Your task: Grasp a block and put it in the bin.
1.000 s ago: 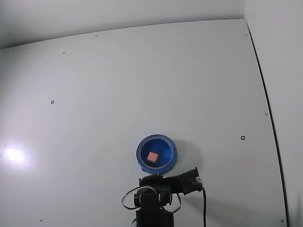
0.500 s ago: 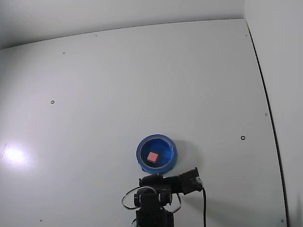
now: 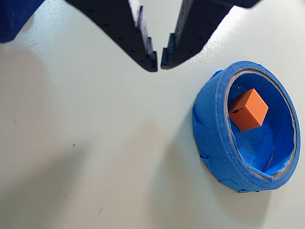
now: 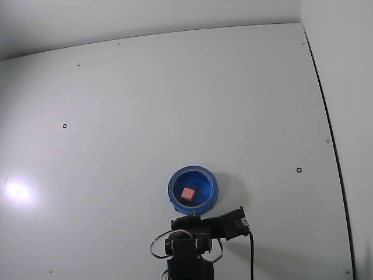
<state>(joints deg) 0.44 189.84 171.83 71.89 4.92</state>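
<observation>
The block (image 3: 248,109) is a small orange-red cube lying tilted inside the bin (image 3: 209,129), a round blue bowl with a thick rim, at the right of the wrist view. My gripper (image 3: 158,61) enters from the top edge, up and to the left of the bin. Its dark fingertips almost touch and hold nothing. In the fixed view the block (image 4: 187,193) sits near the middle of the bin (image 4: 171,189), just beyond my folded arm (image 4: 192,239) at the bottom edge.
The white tabletop (image 4: 175,105) stretches wide around the bin, with a few small dark screw holes (image 4: 299,170). A wall seam (image 4: 329,128) runs down the right side. A cable (image 4: 252,256) hangs from the arm.
</observation>
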